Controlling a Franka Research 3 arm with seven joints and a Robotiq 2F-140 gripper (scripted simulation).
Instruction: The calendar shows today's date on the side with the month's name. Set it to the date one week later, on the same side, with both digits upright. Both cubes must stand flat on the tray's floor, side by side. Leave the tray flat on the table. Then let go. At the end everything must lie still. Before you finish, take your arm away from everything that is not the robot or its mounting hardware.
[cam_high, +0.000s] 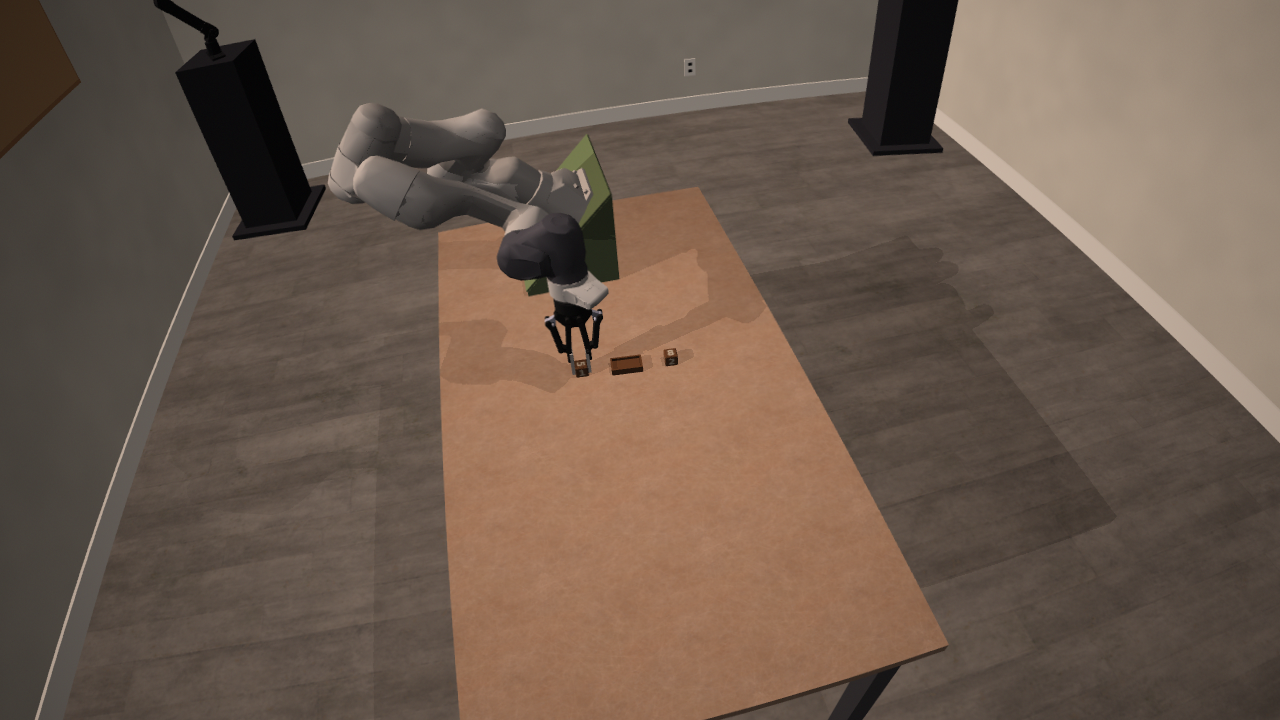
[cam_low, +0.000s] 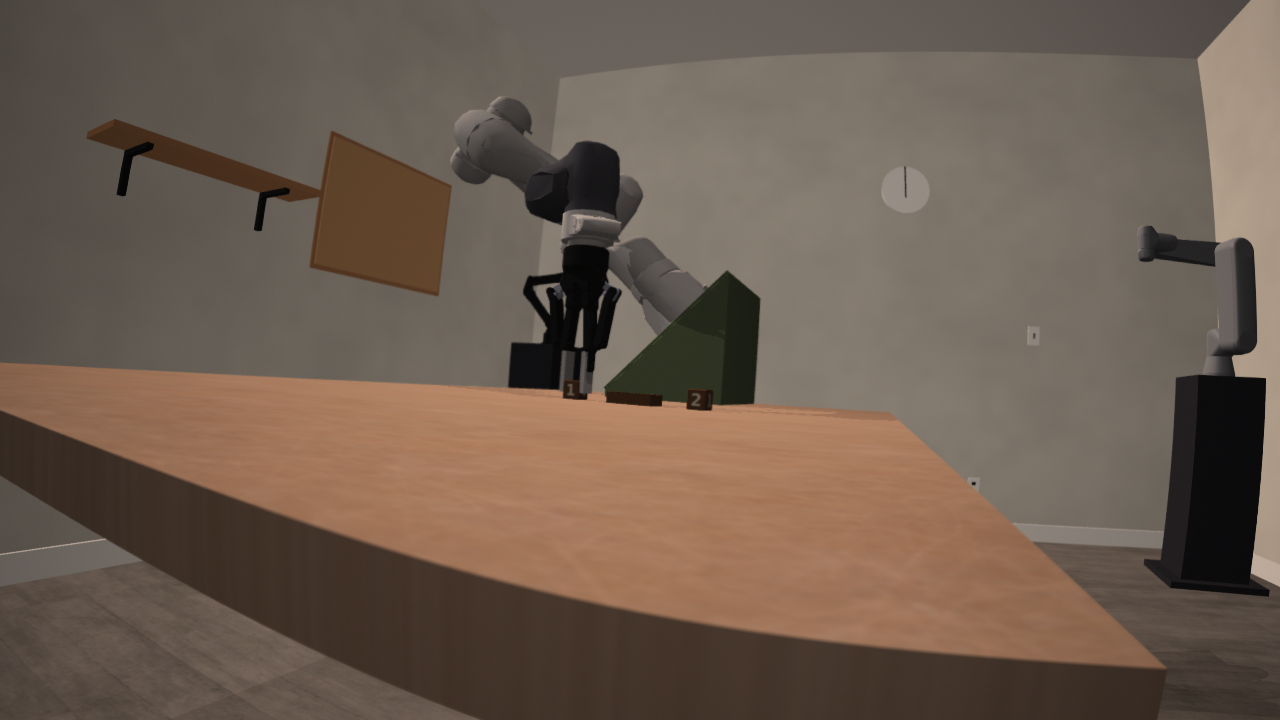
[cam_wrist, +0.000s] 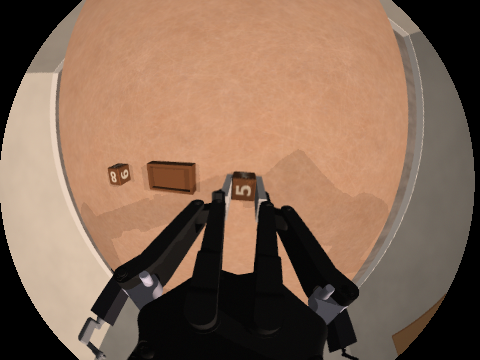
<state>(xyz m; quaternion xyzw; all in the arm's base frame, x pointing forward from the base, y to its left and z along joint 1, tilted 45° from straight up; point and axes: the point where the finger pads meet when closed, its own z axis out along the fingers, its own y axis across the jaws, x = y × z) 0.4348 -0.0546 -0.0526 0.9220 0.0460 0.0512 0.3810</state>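
A gripper (cam_high: 580, 363) (cam_low: 577, 374) (cam_wrist: 243, 184) clasps the left cube (cam_high: 581, 368) (cam_low: 571, 389) (cam_wrist: 243, 190), a 5 on its top, low at the desk (cam_high: 671, 492) (cam_low: 626, 483) (cam_wrist: 240, 100) beside the tray (cam_high: 627, 370) (cam_low: 633, 399) (cam_wrist: 192, 178). The right cube (cam_high: 670, 357) (cam_low: 698, 400) (cam_wrist: 119, 174) waits on the tray's other side (neither is aboard). The step in hand appears to be gripping a cube for turning or placing; next should come a steady lift with the grip kept square. The month's name cannot be read, today's date is not evident, and the cubes' undersides are hidden.
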